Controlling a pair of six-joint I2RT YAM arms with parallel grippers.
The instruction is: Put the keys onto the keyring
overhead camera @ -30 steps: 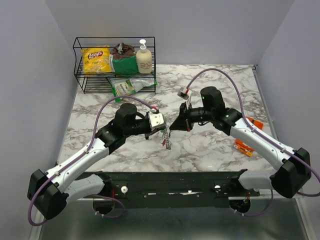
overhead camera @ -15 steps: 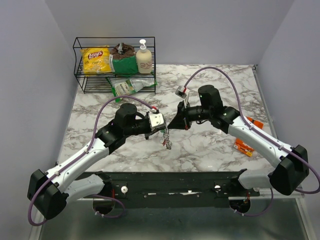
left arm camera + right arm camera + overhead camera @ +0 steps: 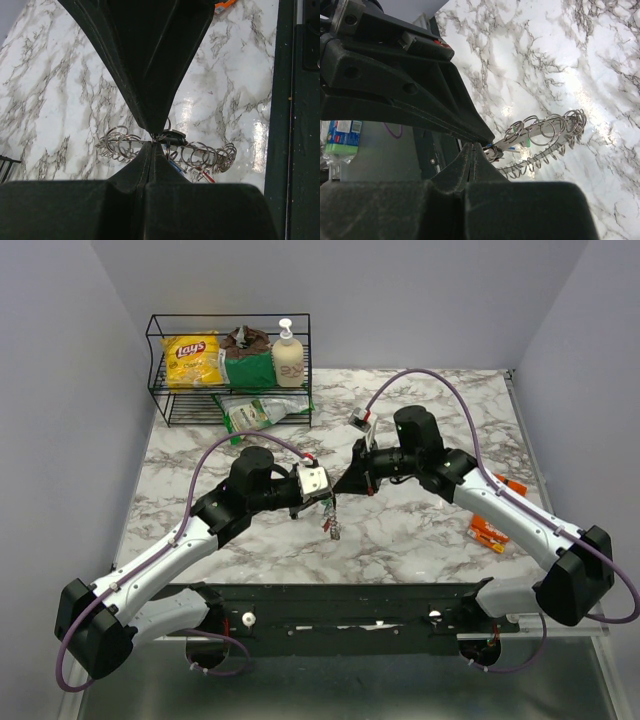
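Note:
My left gripper (image 3: 322, 499) is shut on the keyring (image 3: 331, 523), a metal bar strung with several wire rings that hangs below its tips. In the left wrist view the keyring (image 3: 200, 152) spreads to both sides of the shut fingertips (image 3: 152, 150). Keys with blue (image 3: 174, 162) and red (image 3: 208, 176) heads hang under it. My right gripper (image 3: 345, 486) is shut, its tip meeting the left tip at the keyring (image 3: 545, 131). In the right wrist view its fingertips (image 3: 471, 150) sit beside a blue key head (image 3: 526, 143). I cannot tell whether it pinches anything.
Orange packets (image 3: 488, 534) lie on the marble table (image 3: 420, 530) at the right, under the right arm. A wire rack (image 3: 160, 390) at the back left holds a chips bag (image 3: 192, 359) and a soap bottle (image 3: 288, 356). A green packet (image 3: 255, 412) lies before it.
My right gripper has shifted slightly up and back, its wrist turning a little. The left arm and the hanging keyring have stayed almost still.

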